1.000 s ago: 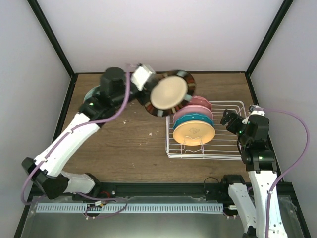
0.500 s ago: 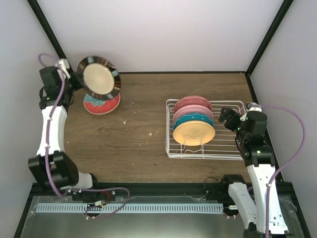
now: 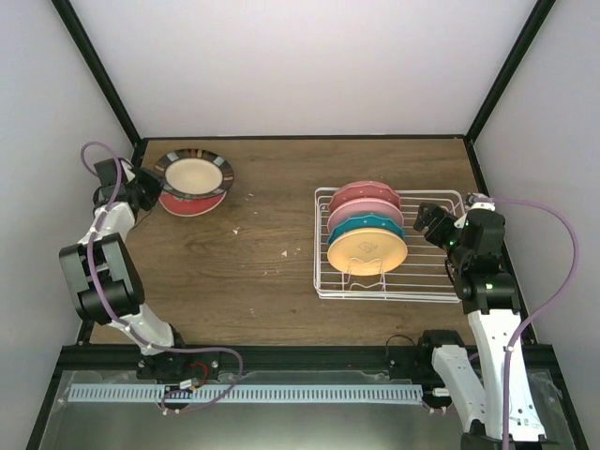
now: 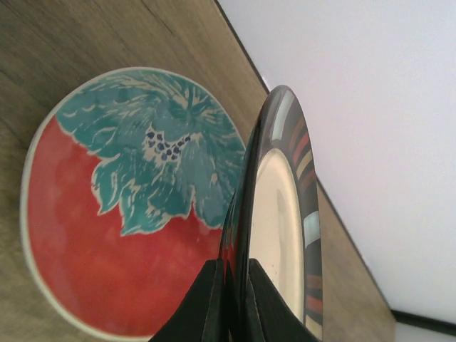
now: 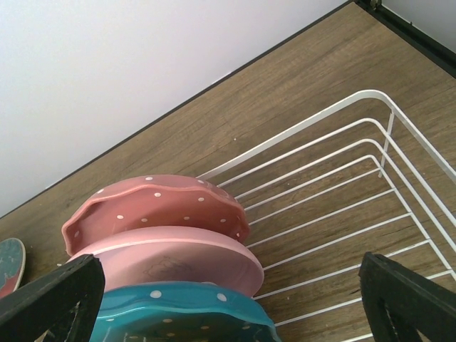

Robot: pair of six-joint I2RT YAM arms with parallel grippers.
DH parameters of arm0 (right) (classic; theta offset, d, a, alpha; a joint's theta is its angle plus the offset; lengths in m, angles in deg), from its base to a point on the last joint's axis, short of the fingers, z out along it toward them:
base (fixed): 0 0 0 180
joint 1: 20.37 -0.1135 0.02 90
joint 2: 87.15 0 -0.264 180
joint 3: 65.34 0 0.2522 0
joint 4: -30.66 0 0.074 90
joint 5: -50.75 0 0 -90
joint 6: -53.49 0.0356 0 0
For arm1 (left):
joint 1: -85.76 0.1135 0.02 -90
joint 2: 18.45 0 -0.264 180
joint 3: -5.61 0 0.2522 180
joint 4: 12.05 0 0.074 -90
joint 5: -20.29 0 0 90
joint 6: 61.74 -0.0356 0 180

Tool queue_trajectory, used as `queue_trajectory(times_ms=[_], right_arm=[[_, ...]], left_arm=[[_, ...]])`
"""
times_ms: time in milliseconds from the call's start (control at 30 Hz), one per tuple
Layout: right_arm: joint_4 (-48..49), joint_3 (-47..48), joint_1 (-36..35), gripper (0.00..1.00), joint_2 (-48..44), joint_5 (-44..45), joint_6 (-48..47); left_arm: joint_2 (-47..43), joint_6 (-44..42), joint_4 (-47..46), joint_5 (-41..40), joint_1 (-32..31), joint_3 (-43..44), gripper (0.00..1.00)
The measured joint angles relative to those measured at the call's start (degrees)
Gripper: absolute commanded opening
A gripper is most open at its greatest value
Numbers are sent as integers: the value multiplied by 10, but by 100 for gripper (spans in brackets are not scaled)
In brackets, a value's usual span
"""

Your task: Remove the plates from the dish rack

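Since half a second before, the left arm had swung down, and the dark-rimmed plate [image 3: 194, 173], then tipped up on edge in the air, lay nearly flat over the red plate [image 3: 187, 204] in the far left corner of the table [image 3: 262, 272]. The right arm and the rack [image 3: 441, 281] had not moved.

From above, the left gripper [image 3: 143, 189] met the dark-rimmed plate at its left rim, but the fingers could not be made out there. The left wrist view showed them: both fingers [image 4: 212, 296] pinched the rim of the dark-rimmed plate [image 4: 281, 214], which stood edge-on to the camera, with the red plate [image 4: 107, 235] and its teal leaf pattern lying flat behind. Whether the two plates touched could not be told from either view.

The right gripper [image 3: 431, 223] hovered at the right side of the rack. Its fingers [image 5: 50, 303] were spread wide and held nothing.

Four plates stood in the rack in the top view: two pink plates [image 3: 364, 194] farthest, a teal plate [image 3: 349, 228], then an orange plate [image 3: 367, 248] nearest. The right wrist view showed white dots on the far pink one and on the teal plate [image 5: 185, 310], and did not show the orange plate.
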Motion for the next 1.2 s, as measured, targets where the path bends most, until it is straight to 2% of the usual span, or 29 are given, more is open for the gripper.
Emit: queue_trajectory(times_ms=[267,667,767,933,1200], right_arm=[[-7,9,0,100,6,7,-4],[-17,17,0,100,8,11,-4],[-17,17,0,100,9,11,-3],[-20,17,0,100,9,11,-3],[-31,17,0,100,-7,12,0]], left_arm=[[84,67,-94,4,2,-13,4],[124,75,-122,2,2,-17,4],[126,71,-124,-3,2,-17,7],[127,66,-135,-3,2,-17,21],[131,55,-143,1,2,-18,54]])
